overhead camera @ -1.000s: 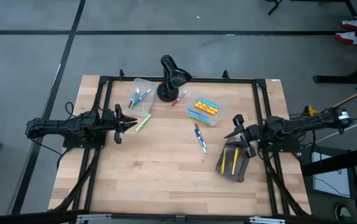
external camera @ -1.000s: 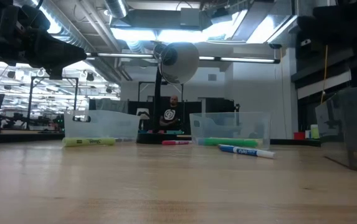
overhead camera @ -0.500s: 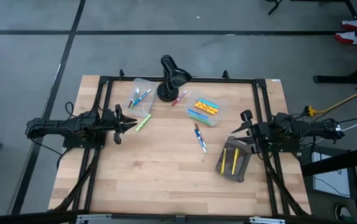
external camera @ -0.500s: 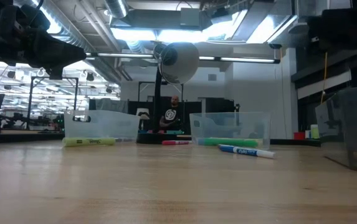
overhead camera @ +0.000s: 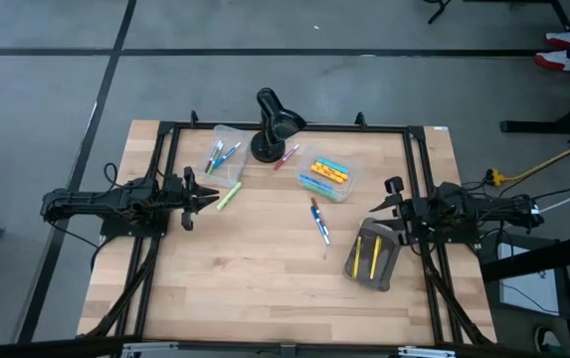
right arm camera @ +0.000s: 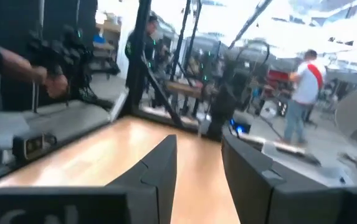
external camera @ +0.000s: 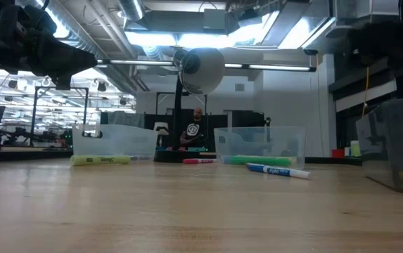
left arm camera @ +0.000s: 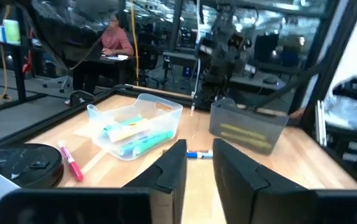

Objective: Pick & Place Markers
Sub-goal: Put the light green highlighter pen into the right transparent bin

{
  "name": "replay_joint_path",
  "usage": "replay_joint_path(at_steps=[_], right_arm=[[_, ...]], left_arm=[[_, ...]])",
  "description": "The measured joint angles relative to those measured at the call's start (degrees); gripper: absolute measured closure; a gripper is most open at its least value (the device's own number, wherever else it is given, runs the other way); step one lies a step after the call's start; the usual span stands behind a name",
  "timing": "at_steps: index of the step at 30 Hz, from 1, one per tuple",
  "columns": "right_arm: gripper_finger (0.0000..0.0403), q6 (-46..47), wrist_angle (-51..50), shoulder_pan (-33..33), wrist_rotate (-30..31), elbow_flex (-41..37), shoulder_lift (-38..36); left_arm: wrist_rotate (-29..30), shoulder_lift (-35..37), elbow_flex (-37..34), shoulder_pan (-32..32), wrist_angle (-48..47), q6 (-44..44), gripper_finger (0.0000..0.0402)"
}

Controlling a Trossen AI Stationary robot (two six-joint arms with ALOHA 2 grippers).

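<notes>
Since a second earlier, the right gripper (overhead camera: 392,209) had pulled back toward the table's right edge, away from the grey bin (overhead camera: 371,257) holding two yellow markers (overhead camera: 365,255); its fingers (right arm camera: 156,177) stood apart, holding nothing. Left gripper (overhead camera: 205,198) had not moved at the left side, jaws slightly parted and empty, a green marker (overhead camera: 228,197) just beside it. Other markers lay in two clear trays (overhead camera: 223,156) (overhead camera: 328,176), a blue one (overhead camera: 320,223) on the bare wood, a pink one (overhead camera: 286,156) beside the black lamp (overhead camera: 273,124).
</notes>
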State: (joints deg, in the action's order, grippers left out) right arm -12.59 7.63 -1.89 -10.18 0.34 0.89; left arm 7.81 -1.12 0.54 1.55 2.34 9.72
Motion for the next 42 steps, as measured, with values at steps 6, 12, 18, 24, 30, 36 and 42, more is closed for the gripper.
replay_joint_path(at_steps=[6,12,18,24,30,36,42], right_arm=[[0.0276,-0.9,-5.7,1.2,3.9,0.0,0.2],[0.0276,-3.1,-6.7,1.2,9.5,0.0,0.4],[0.0276,-0.4,-6.7,1.1,9.6,0.0,0.5],[0.0276,1.6,-6.7,1.1,9.6,0.0,0.5],[0.0276,1.7,-6.7,1.1,9.6,0.0,0.5],[0.0276,1.7,-6.7,1.1,9.6,0.1,0.5],[0.0276,1.6,-6.7,1.1,9.6,0.1,0.5]], left_arm=[[0.0,0.0,0.0,0.0,1.5,7.4,0.0329],[-0.2,0.0,0.1,0.0,4.8,16.5,0.0329],[4.1,0.0,0.1,0.1,4.8,19.7,0.0329],[4.1,0.0,0.1,0.0,4.9,20.9,0.0329],[3.7,0.0,0.1,0.0,6.1,23.7,0.0329],[1.6,-1.9,0.1,-1.5,6.0,24.2,0.0329],[9.1,-12.6,0.1,-6.4,6.0,23.9,0.0329]])
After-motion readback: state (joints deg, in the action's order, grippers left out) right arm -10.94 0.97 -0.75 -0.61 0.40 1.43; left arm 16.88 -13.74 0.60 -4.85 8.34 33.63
